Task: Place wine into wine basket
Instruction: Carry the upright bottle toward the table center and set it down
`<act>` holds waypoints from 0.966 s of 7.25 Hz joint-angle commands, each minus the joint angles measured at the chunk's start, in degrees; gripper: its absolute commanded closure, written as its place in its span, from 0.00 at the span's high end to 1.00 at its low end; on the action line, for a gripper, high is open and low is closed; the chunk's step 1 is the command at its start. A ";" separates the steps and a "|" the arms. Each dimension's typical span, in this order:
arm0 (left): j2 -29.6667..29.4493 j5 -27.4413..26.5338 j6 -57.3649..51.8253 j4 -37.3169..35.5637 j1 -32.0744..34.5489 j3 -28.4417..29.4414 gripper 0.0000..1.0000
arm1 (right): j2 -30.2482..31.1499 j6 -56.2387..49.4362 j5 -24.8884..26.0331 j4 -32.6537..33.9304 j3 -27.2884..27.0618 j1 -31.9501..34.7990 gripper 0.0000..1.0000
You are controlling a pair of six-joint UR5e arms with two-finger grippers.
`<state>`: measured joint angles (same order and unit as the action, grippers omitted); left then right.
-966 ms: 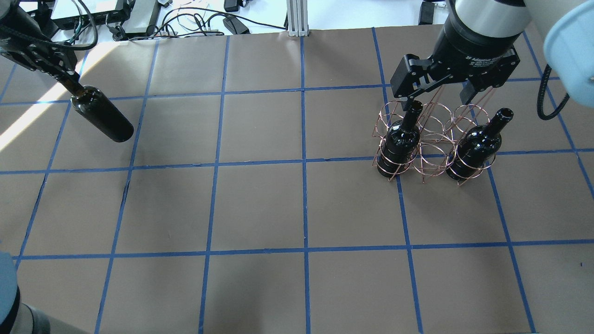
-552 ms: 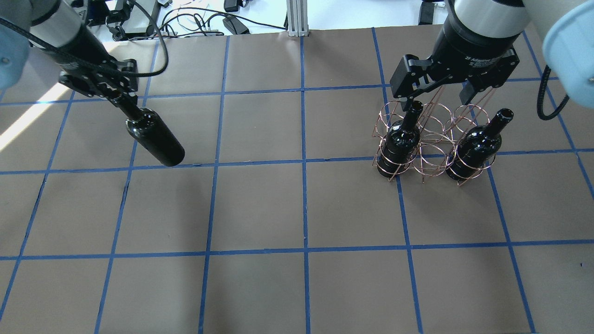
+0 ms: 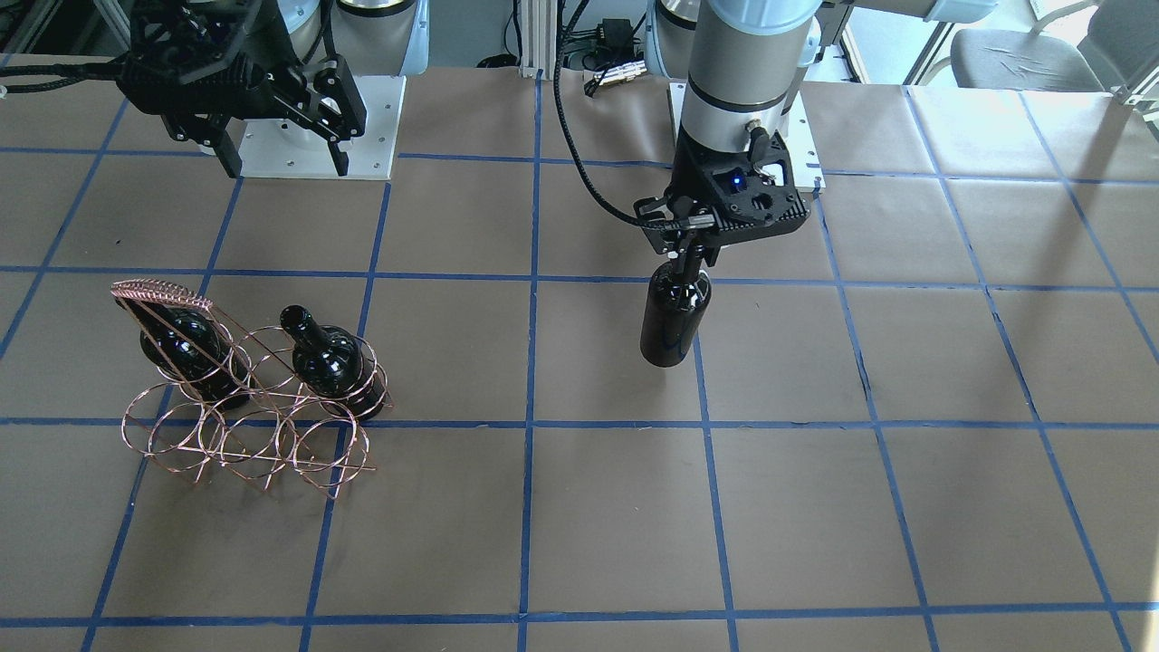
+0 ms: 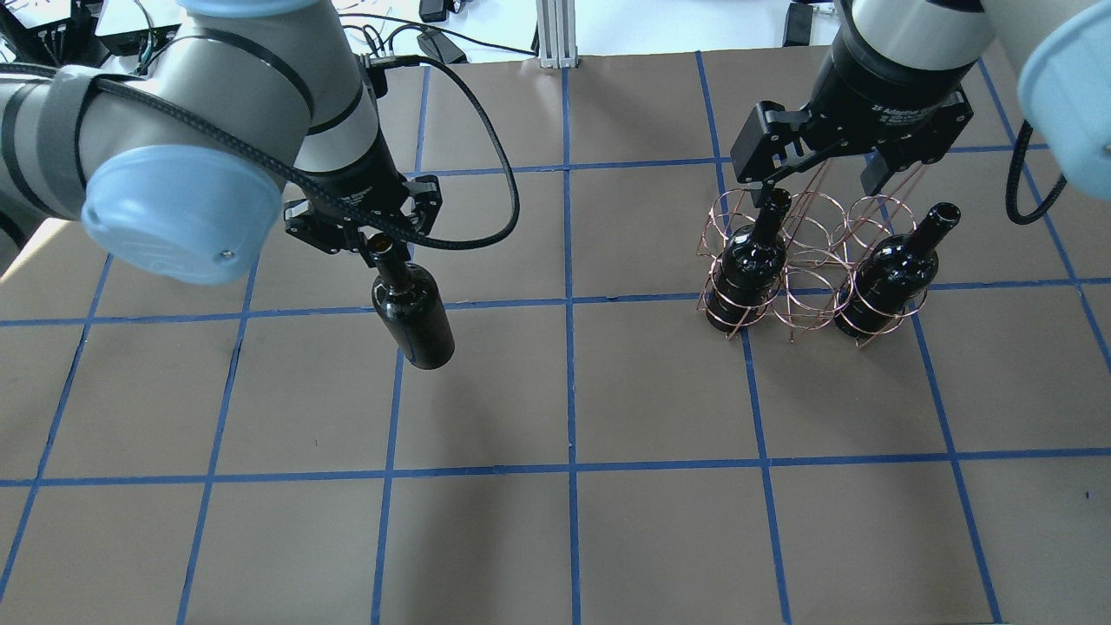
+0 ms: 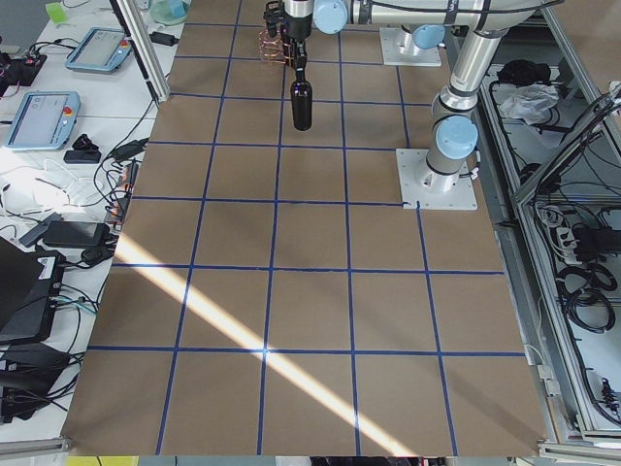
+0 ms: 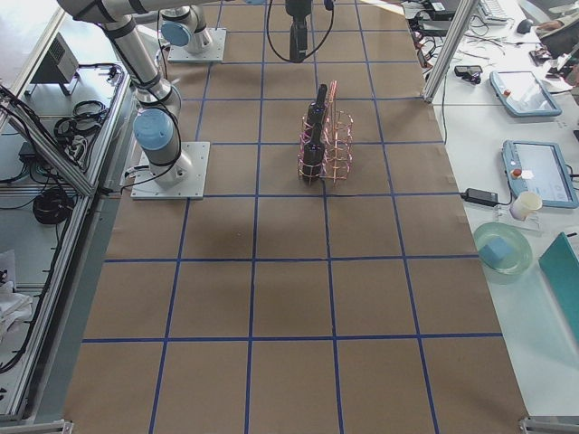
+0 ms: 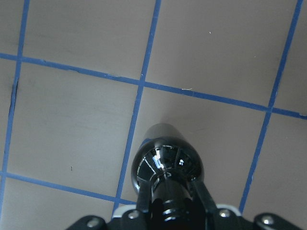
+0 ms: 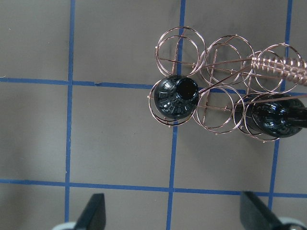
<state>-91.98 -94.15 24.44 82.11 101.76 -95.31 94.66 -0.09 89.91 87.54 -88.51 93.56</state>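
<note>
Wine point(image 4: 414, 319): hung neck-up over mid-table, well apart from wine basket point(image 4: 811, 260). Neck pinched by left gripper point(image 4: 379, 246); pads mostly hidden behind the neck in the left wrist view.
Right gripper point(image 4: 820, 184): spread wide over the basket, fingertips visible at the bottom of its wrist view.
Handle point(image 3: 158, 292): covered from overhead, plain from the front.
Two other bottles point(image 4: 745, 271): seated in end rings.
</note>
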 commanded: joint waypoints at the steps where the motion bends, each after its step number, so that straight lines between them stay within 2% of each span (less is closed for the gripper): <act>1: 0.13 0.20 2.36 -0.71 3.08 -1.80 0.00 | 0.00 0.00 0.00 -0.09 0.00 -0.04 1.00; 3: -1.01 0.28 7.17 -7.01 5.29 -3.91 0.00 | 0.00 0.00 0.00 -0.09 0.00 -0.04 1.00; 5: -1.01 2.20 7.11 -7.66 5.47 -5.67 0.00 | 0.00 0.00 0.09 -0.09 0.00 -0.04 1.00; 6: -0.84 2.31 6.94 -7.66 5.47 -5.68 0.28 | 0.00 0.00 0.09 -0.09 0.00 0.04 1.00; 7: -0.05 2.31 6.85 -7.66 5.47 -5.51 0.89 | 0.00 0.00 0.09 -0.09 -0.09 0.04 1.00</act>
<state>-92.66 -92.06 31.38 74.50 107.19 -100.82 94.66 -0.09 90.00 87.45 -88.53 93.56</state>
